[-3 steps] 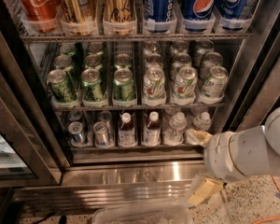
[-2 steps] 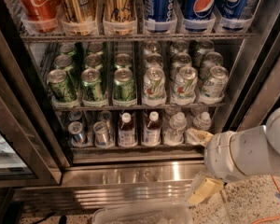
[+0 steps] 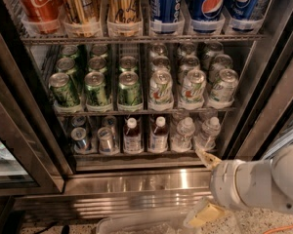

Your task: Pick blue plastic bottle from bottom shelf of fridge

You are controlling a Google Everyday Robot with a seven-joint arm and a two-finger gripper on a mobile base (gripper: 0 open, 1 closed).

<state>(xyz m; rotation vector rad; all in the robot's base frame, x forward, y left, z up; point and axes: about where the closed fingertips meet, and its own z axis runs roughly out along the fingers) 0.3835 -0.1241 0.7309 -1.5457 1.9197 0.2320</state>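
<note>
Two small blue plastic bottles with white caps, reddish-brown necks and blue-and-white labels stand side by side on the bottom shelf [image 3: 136, 155] of the fridge [image 3: 136, 182], one at the left [image 3: 132, 136] and one at the right [image 3: 158, 135]. My gripper [image 3: 204, 185] is outside the fridge at the lower right, in front of the steel base. It is below and to the right of the bottles and apart from them. It is open and empty, with one yellowish fingertip [image 3: 205, 157] near the shelf rail and the other lower down.
Small silver cans [image 3: 94, 139] stand left of the bottles and clear water bottles [image 3: 195, 133] stand right of them. Rows of cans fill the tiers above. The closed glass door [image 3: 10, 165] is at the left. A clear plastic bin [image 3: 136, 225] lies on the floor.
My arm and gripper have sunk a little lower in front of the fridge base. The bottles and cans have not moved.
</note>
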